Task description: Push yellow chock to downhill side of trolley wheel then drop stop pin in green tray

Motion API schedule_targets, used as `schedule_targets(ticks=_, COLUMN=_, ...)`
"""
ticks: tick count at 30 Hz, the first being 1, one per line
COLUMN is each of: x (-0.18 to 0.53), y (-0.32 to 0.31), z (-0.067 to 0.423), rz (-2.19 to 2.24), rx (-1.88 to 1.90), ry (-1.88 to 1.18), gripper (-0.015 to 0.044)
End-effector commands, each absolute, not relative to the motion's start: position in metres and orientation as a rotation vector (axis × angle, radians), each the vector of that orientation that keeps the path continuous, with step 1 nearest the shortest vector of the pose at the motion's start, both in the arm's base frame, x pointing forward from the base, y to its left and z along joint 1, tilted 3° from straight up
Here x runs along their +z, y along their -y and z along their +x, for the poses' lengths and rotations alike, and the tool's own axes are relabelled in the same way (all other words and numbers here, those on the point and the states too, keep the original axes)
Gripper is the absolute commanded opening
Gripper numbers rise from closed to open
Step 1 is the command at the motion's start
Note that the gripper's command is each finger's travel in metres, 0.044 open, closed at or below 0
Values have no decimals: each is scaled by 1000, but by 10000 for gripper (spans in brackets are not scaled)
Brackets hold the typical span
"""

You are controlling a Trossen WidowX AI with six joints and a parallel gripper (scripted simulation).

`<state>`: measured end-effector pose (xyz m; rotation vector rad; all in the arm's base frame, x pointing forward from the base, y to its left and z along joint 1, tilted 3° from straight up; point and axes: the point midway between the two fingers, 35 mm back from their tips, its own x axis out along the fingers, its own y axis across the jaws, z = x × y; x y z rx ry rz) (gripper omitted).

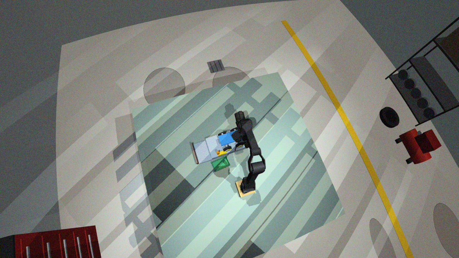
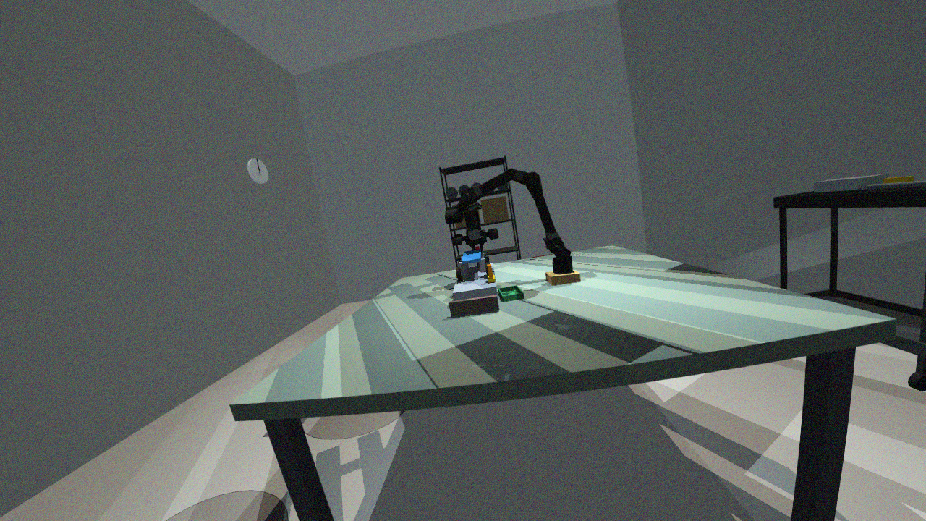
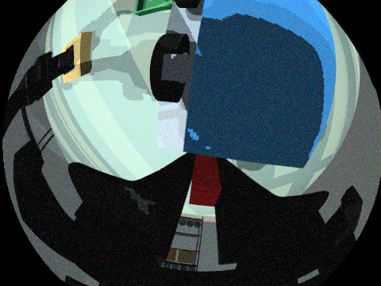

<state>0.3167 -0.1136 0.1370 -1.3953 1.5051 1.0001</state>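
The trolley has a blue top and black wheels. It stands at the upper end of the grey ramp. My gripper points down at the trolley's uphill end and is shut on the red-headed stop pin. The yellow chock with its orange handle sits on the ramp just downhill of the trolley's near wheel. I cannot tell whether they touch. The green tray lies beside the ramp and is empty.
The arm's base stands on a tan block right of the tray. A dark end board closes the ramp's lower end. A shelf rack stands behind the table.
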Motion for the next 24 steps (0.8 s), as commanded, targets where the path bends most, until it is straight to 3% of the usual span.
schedule_targets(ticks=1, x=142, y=113, z=317, rz=-1397, rx=990, ry=-1505, gripper=0)
schedule_targets(ticks=24, x=157, y=108, z=317, rz=-1397, rx=990, ry=-1504, gripper=0)
